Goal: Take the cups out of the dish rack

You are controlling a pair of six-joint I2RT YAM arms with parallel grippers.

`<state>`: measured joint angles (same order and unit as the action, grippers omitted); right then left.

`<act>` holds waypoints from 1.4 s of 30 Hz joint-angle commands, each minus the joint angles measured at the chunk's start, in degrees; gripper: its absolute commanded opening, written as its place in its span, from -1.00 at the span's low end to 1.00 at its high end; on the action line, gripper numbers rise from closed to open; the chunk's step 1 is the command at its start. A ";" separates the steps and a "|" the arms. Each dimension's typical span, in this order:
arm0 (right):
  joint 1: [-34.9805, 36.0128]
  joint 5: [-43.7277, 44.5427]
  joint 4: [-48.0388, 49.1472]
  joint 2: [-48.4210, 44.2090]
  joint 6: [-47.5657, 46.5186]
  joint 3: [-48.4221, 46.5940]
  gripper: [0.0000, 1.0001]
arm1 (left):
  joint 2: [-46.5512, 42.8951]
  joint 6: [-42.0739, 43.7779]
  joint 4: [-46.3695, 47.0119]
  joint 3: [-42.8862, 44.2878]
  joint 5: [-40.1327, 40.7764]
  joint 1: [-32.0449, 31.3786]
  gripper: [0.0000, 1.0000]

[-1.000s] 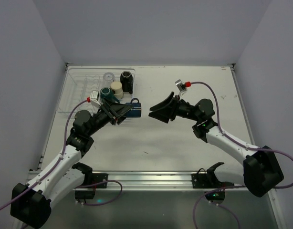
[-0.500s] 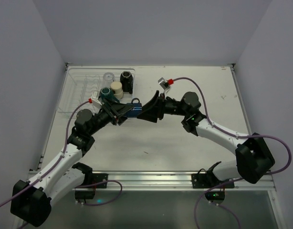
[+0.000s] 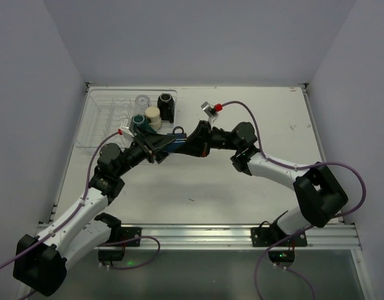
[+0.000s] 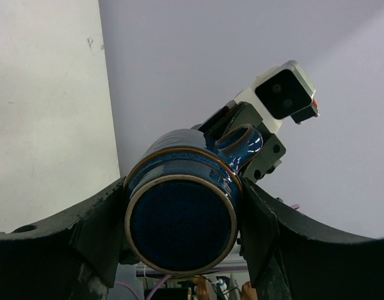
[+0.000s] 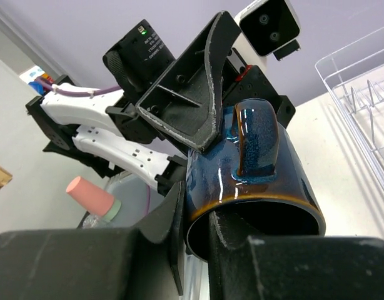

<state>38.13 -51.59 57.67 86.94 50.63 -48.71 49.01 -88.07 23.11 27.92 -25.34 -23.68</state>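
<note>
Rack [image 3: 101,119]: upper left of top view, white, made of wire; wire-like edge also at right of right wrist view.
Cups in rack: clear cup [image 3: 142,100], black mug [image 3: 166,106], cream cup [image 3: 152,115], teal cup [image 3: 139,120], clustered at rack's right end.
Left gripper [image 3: 159,147]: left of centre in top view, clamped on blue mug's body from both sides; base of mug fills centre of left wrist view.
Blue mug [image 4: 182,209]: held off the table, on its side, between the two arms at centre of top view; handle up, brown rim line.
Right gripper [image 3: 191,146]: just right of mug in top view, narrowed on mug's rim, one finger [image 5: 251,244] inside the mouth, other outside the wall.
Step in hand: probably a handover from left to right.
Doing it well: right grip firm on rim wall before left lets go; left pads drawn straight apart, no twist; handle kept clear of fingers; mug level to avoid a slip.
Writing: none readable on mug, rack or arms; only green lights on arm housings.
</note>
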 commanded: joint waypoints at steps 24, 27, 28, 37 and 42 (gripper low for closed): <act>-17.28 62.83 -91.22 -13.46 -16.97 -16.77 -1.00 | 10.67 44.75 -49.23 34.32 31.32 -0.49 1.00; -23.18 65.91 -95.45 -9.69 -18.02 -17.21 -1.00 | 9.79 43.95 -48.25 33.25 30.44 -0.49 1.00; -24.75 66.96 -96.68 -8.29 -18.55 -17.73 -1.00 | 9.87 43.95 -48.16 33.16 30.35 -0.49 1.00; -28.54 77.61 -104.07 4.81 -18.55 -22.48 -1.00 | 12.33 45.18 -47.81 32.46 26.05 -0.49 0.97; -29.87 74.99 -102.50 7.28 -20.39 -21.61 -1.00 | 12.16 46.15 -47.99 32.46 27.01 -0.49 0.97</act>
<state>9.06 21.54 -45.08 94.50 31.99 -68.23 61.30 -43.77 -25.76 60.36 1.15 -24.40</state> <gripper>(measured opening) 0.150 0.991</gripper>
